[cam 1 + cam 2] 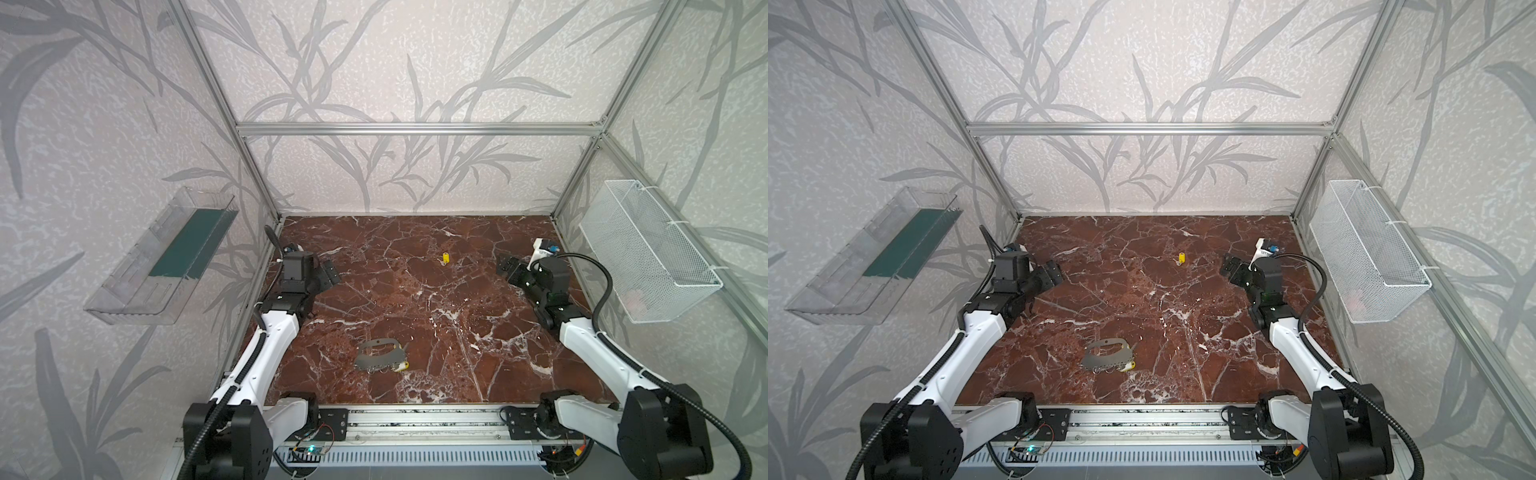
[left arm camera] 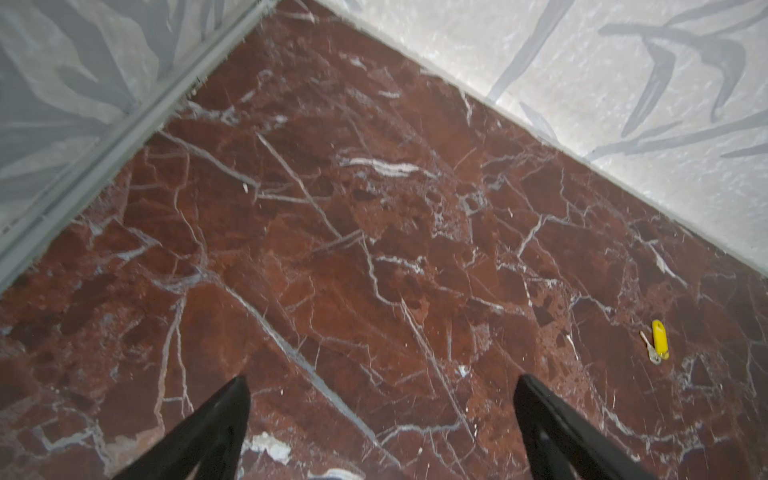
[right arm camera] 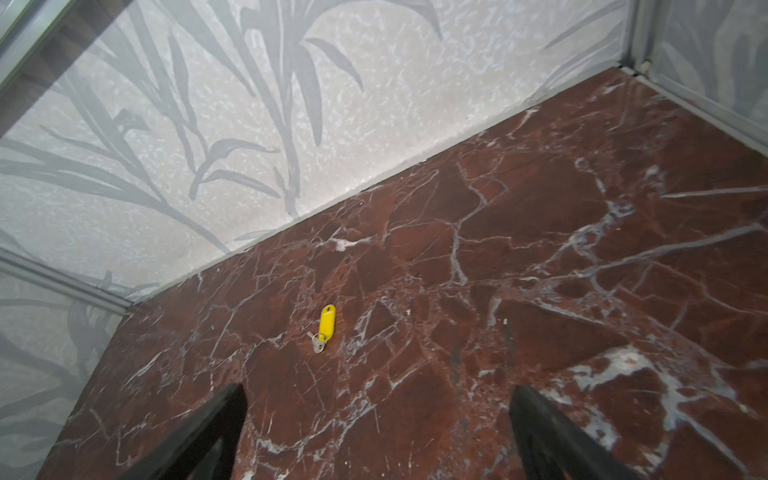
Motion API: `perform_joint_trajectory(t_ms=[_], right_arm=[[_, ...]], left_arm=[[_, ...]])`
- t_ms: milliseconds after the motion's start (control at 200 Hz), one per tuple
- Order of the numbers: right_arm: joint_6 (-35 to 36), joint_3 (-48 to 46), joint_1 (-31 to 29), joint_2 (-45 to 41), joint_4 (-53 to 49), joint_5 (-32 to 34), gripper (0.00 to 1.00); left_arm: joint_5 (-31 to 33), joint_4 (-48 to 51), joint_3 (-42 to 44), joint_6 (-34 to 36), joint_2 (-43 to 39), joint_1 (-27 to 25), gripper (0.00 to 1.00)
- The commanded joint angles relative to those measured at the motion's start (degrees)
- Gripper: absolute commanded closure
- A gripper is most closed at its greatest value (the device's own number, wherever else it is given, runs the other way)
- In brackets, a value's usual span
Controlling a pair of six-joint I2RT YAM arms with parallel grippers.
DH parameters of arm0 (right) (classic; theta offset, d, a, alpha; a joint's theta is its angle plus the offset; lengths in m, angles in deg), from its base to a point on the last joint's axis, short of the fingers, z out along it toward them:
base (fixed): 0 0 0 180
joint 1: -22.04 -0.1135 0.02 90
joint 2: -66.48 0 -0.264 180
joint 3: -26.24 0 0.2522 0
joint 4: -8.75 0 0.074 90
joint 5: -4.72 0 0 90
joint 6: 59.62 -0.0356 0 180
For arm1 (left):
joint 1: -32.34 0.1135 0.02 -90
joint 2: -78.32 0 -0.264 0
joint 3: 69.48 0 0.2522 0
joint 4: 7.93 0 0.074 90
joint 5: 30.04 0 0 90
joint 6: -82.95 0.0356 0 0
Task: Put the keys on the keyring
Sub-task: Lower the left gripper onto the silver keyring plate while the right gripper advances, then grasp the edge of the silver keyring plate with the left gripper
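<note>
Keys in two spots on the red-brown marble table [image 1: 478,332] [image 1: 1204,332]. Loose key [image 1: 445,259] [image 1: 1181,258] flat on the marble, upper centre of the frame in both top views, roughly between the two sets of jaws and touching neither. Second key [image 1: 402,366] [image 1: 1128,366] at the lower right corner of the keyring [image 1: 381,353] [image 1: 1109,353], lower centre of the frame, right against the plate's straight edge and its small rings. Hooked on or only lying against it: impossible to tell. Keyring flat on the table, curved side and slot toward the top of the frame, well apart from both sets of jaws.

Left jaws spread wide, gripping nothing, at the left of the frame in the top views and aimed toward the middle of the table. Through the left wrist camera, black fingertips [image 2: 232,409] far apart over bare marble. Loose key [image 2: 660,340] farther out and off to one side, outside the gap, well clear of the nearer fingertip.

Right jaws likewise wide open and empty, at the right of the frame in the top views, aimed inward. Through the right wrist camera, fingertips [image 3: 534,411] spread over bare marble. Loose key [image 3: 326,319] ahead of the gap and within its span, nearer one fingertip than the other, not touched by either.
</note>
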Motion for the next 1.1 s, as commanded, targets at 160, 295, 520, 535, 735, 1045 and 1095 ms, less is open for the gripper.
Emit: perform_joint_trajectory(t_ms=[160,295,520,535,735,1045,1095], right_arm=[[9.02,9.29,-9.16,6.54,-11.73,0.41,0.01],[11.17,10.91,-12.09,8.35,-12.47,0.95,0.01],[11.29,10.61,-12.63,8.73,-11.11,0.02,0.01],[11.37,10.58,-12.63,8.67,-10.98,0.04,0.01],[12.05,9.55,-12.63,7.63,-9.06,0.68,0.01],[12.36,8.98,-12.63,7.40,-8.09,0.54,0.01],[12.53,8.98,-12.62,7.09,-8.31,0.77,0.01]], left_arm=[[-4.03,-0.03,1.91,1.99,-2.71,-5.54,0.01],[-2.07,4.16,1.09,2.53,-2.98,-9.31,0.04],[-4.53,12.66,2.93,-5.44,-4.00,-17.72,0.34],[-4.75,13.08,3.01,-5.95,-4.10,-18.57,0.35],[-6.26,15.20,7.66,-14.21,-6.19,-28.89,0.62],[-7.17,7.52,12.95,-18.26,1.15,-37.68,0.65],[-7.40,6.30,12.68,-17.89,3.61,-37.86,0.65]])
